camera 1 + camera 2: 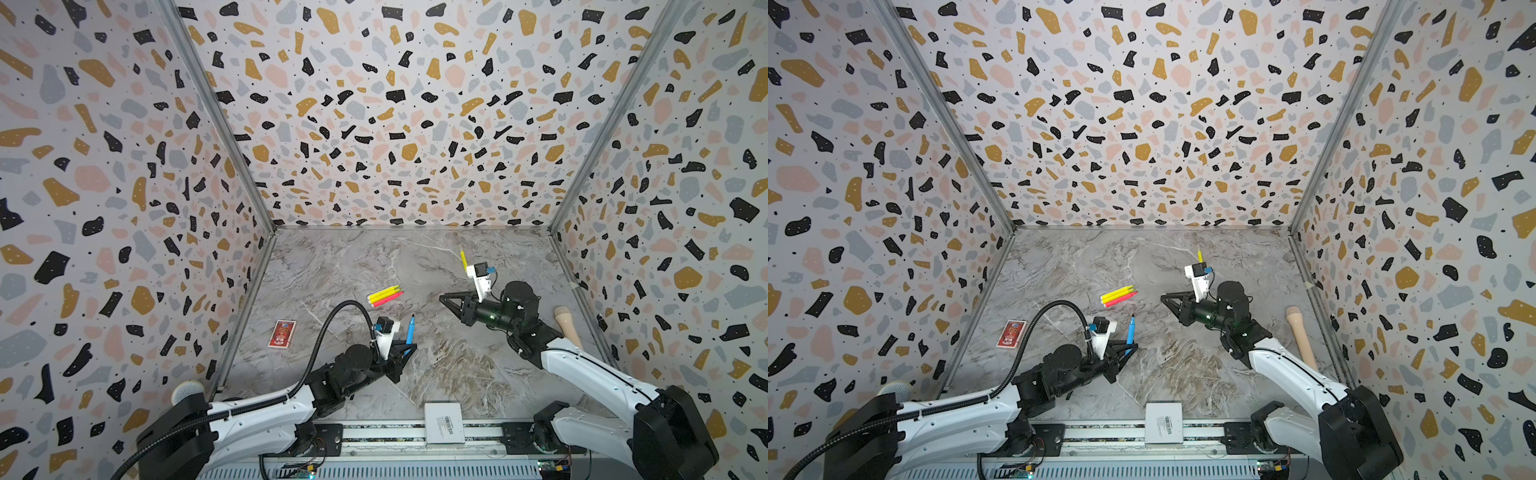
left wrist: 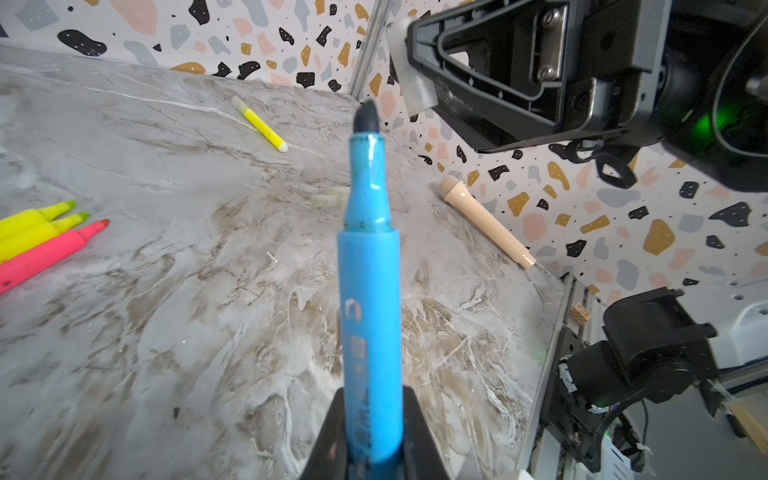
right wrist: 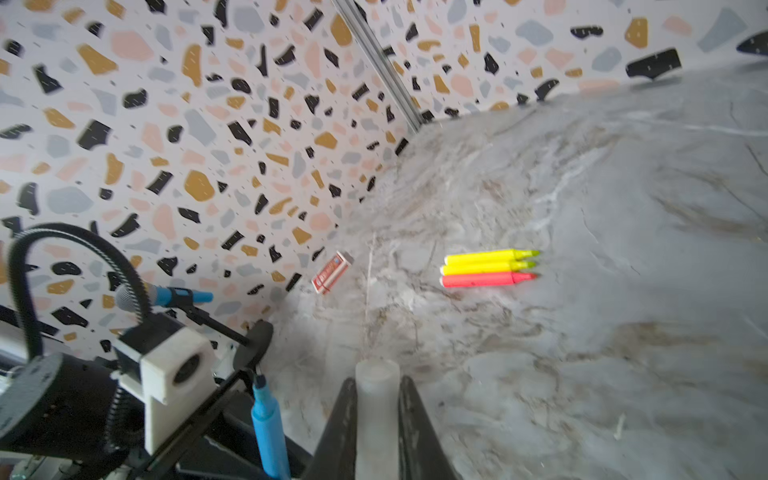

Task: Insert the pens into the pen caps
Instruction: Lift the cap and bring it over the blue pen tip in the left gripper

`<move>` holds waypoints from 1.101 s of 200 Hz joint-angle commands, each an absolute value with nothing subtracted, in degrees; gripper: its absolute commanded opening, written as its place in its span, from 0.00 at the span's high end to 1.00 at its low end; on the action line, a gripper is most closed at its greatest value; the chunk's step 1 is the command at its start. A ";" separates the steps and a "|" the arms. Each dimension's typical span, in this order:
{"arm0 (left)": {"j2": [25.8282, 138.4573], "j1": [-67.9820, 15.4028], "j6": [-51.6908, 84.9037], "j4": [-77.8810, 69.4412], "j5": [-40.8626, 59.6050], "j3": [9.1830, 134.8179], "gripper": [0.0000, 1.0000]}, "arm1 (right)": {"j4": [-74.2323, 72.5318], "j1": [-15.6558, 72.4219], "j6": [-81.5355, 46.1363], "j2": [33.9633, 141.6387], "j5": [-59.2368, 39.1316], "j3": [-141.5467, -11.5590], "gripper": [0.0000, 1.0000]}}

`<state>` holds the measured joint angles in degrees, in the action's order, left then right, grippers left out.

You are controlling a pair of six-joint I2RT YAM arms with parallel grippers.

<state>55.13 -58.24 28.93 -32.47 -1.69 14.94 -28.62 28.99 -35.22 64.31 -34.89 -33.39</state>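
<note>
My left gripper [image 1: 405, 351] [image 2: 372, 415] is shut on the blue pen [image 1: 410, 330] [image 2: 370, 266], whose dark uncapped tip points away from it. A translucent white pen cap [image 3: 376, 399] [image 2: 409, 79] sticks out past the fingertips of my right gripper [image 1: 442, 298] [image 3: 377, 386], which is shut on it. The cap hangs a short way beyond the blue tip, apart from it. Two yellow pens and a pink-red pen [image 1: 384, 296] [image 3: 488, 268] lie side by side, uncapped, mid-table. Another yellow pen [image 1: 463, 259] [image 2: 259, 124] with pale ends lies farther back. Two loose pale caps [image 2: 332, 197] rest on the marble.
A thick beige handle [image 1: 567, 326] lies along the right wall. A red card box [image 1: 282, 333] sits near the left wall. A white box [image 1: 444, 423] rests at the front edge and a microphone [image 1: 188, 392] stands at the front left. Patterned walls enclose three sides.
</note>
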 commanded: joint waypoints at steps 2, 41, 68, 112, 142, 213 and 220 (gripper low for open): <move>55.66 -59.55 30.21 -38.85 -1.84 15.15 1.00 | -41.85 28.97 -42.52 62.91 -38.14 -31.61 0.92; 58.30 -61.23 30.84 -40.90 -2.20 16.46 1.00 | -55.98 29.75 -50.81 64.26 -38.50 -27.57 0.92; 59.14 -61.76 31.00 -41.83 -2.68 17.21 1.00 | -59.37 30.53 -52.44 64.37 -37.28 -26.73 0.91; 60.88 -62.22 30.85 -42.25 -2.22 18.87 1.00 | -62.02 32.28 -52.73 65.35 -36.21 -26.72 0.90; 61.35 -62.53 30.85 -42.45 -2.29 19.25 1.00 | -64.36 33.56 -53.02 66.92 -36.12 -26.80 0.89; 60.91 -63.42 30.94 -42.33 -2.90 19.39 1.00 | -66.85 35.85 -52.91 69.98 -35.61 -27.97 0.87; 60.84 -63.46 30.99 -42.35 -2.90 19.41 1.00 | -66.84 36.12 -52.82 70.26 -35.60 -28.08 0.87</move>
<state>61.21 -62.96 30.89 -38.92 -2.07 17.78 -63.77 35.27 -52.62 69.95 -36.12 -26.37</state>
